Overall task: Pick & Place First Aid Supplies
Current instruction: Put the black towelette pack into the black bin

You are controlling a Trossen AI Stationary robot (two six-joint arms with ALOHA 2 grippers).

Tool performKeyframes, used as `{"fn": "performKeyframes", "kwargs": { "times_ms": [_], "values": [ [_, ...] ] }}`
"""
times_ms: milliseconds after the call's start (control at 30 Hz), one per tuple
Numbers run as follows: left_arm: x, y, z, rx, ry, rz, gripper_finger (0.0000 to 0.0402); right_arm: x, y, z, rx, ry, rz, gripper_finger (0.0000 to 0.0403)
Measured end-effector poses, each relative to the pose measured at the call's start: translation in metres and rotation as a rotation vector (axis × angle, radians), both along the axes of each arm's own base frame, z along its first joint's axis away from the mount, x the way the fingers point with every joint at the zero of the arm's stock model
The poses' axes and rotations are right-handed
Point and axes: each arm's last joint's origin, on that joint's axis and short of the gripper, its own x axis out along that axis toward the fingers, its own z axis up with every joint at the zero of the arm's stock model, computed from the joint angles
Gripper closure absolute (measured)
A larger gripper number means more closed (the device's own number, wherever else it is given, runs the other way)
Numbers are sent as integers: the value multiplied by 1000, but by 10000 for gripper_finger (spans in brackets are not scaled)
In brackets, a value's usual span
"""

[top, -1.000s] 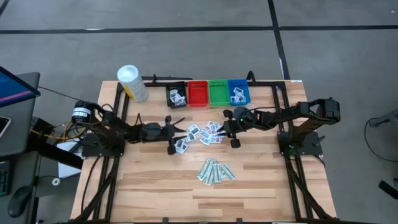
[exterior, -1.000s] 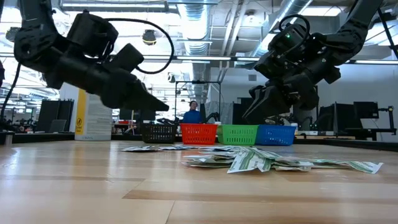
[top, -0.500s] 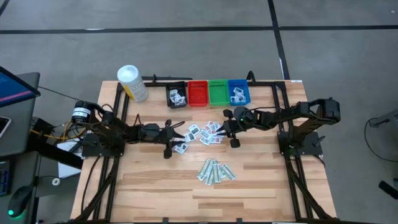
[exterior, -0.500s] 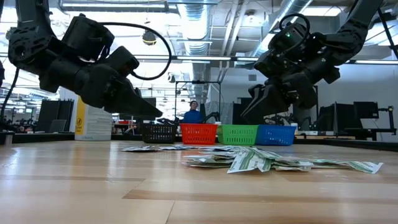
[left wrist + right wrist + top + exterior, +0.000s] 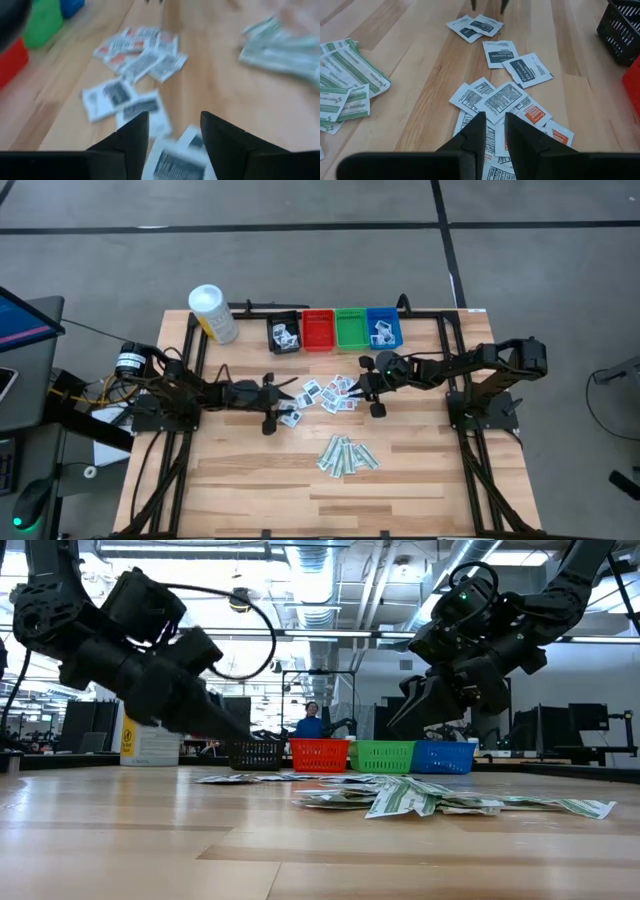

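Observation:
White squarish packets lie flat and loosely scattered mid-table, also showing in the right wrist view. A pile of pale-green strips lies nearer the near edge. My left gripper is open, slanting down over the left-hand dark-printed packets, its tips just above the table. My right gripper hovers raised over the right side of the scatter, its fingers a narrow gap apart with nothing between them.
Black, red, green and blue bins stand in a row at the far edge; the black and blue ones hold packets. A white canister stands at the far left corner. Bare wood lies toward the near edge.
My left gripper has tipped further down and sunk toward the table over the left-hand packets, drawing slightly toward the near edge. The packets and strips lie where they were.

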Motion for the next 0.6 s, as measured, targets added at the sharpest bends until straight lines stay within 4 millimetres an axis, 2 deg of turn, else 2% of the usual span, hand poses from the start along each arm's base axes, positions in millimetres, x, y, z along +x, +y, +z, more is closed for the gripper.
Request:
{"fn": "performKeyframes", "kwargs": {
  "times_ms": [100,600],
  "values": [
    [-3,2,-5,21,56,49,212,0,0,0,0,0,0,338],
    [-4,2,-6,-8,60,85,224,0,0,0,0,0,0,338]
  ]
}}
